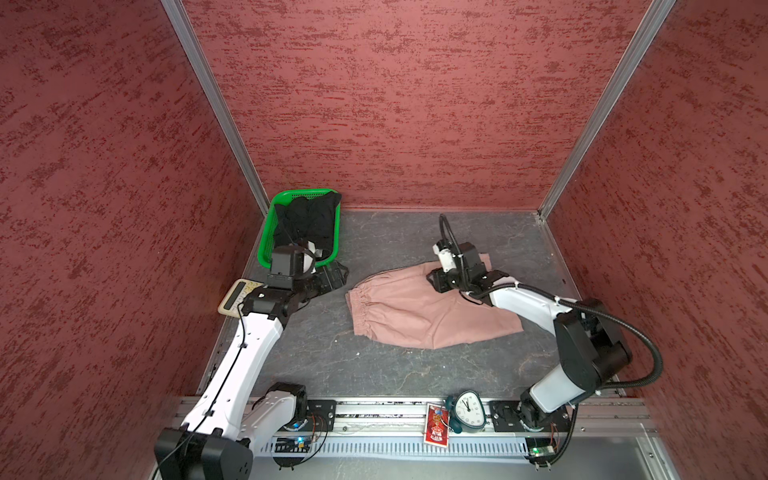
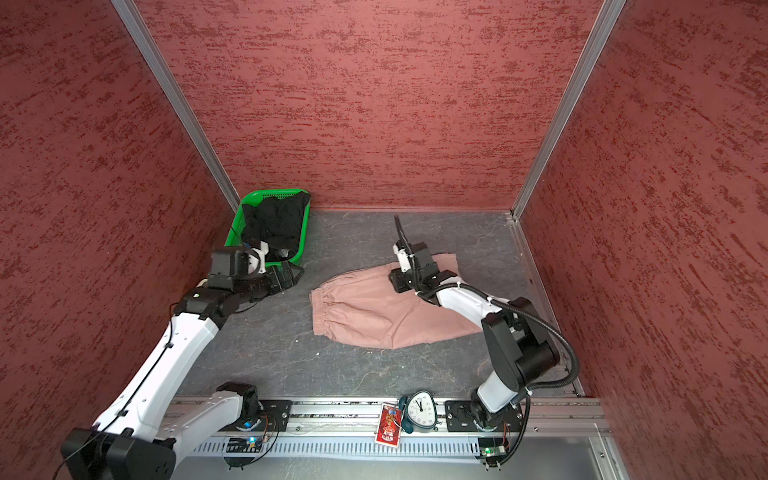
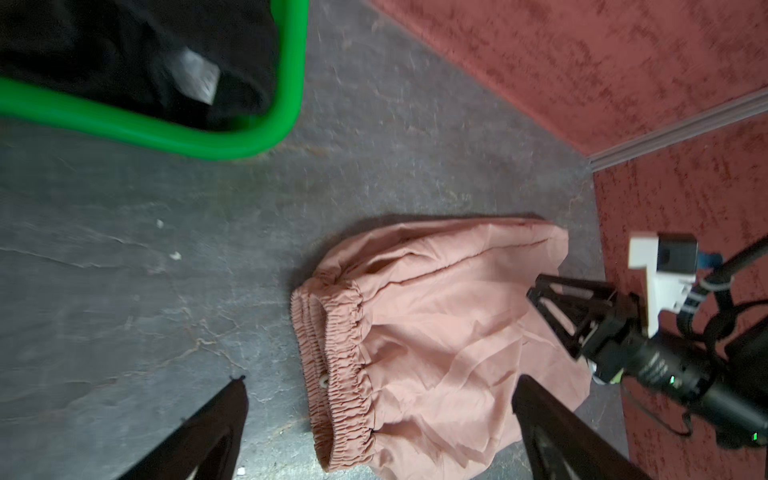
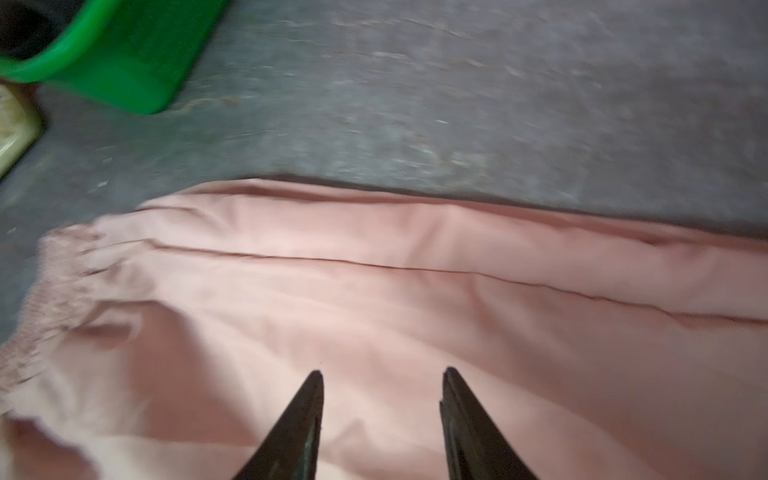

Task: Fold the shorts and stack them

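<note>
The dusty pink shorts [image 1: 424, 311] [image 2: 374, 316] lie flat on the grey table, gathered waistband [image 3: 332, 365] toward the left, a seam running along the cloth [image 4: 415, 299]. The black shorts [image 1: 307, 220] [image 2: 274, 222] [image 3: 124, 50] sit crumpled in a green basket [image 1: 266, 232] [image 2: 235, 232] at the back left. My left gripper [image 1: 338, 274] [image 2: 297, 274] [image 3: 382, 378] hangs wide open beside the basket's near corner, short of the waistband. My right gripper [image 1: 434, 280] [image 2: 395, 280] [image 4: 383, 370] hovers over the pink cloth's middle, near its back edge, jaws apart, nothing between them.
A cream calculator [image 1: 235, 297] [image 4: 12, 129] lies by the left wall under the left arm. A small clock [image 1: 469, 409] and a red card packet [image 1: 436, 424] rest on the front rail. Red walls close three sides.
</note>
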`<action>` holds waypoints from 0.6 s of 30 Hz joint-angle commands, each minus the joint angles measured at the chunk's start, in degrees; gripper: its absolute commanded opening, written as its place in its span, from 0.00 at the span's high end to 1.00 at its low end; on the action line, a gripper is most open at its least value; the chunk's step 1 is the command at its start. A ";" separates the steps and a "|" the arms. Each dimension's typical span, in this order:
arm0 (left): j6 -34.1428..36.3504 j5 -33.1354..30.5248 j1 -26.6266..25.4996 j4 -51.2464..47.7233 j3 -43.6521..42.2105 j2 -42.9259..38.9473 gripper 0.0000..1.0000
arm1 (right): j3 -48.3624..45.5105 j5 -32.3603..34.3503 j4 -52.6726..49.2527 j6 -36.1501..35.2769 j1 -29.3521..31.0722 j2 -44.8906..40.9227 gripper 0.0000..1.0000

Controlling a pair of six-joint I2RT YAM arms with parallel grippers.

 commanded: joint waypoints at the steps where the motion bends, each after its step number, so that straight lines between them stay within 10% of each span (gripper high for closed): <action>1: 4.30 -1.05 2.25 -6.43 5.88 -5.76 0.01 | -1.29 4.61 1.15 -8.68 6.96 -3.54 0.44; 18: 9.36 -4.79 8.49 -16.42 17.21 -10.65 0.01 | 9.56 31.29 -0.85 -24.82 39.13 15.76 0.08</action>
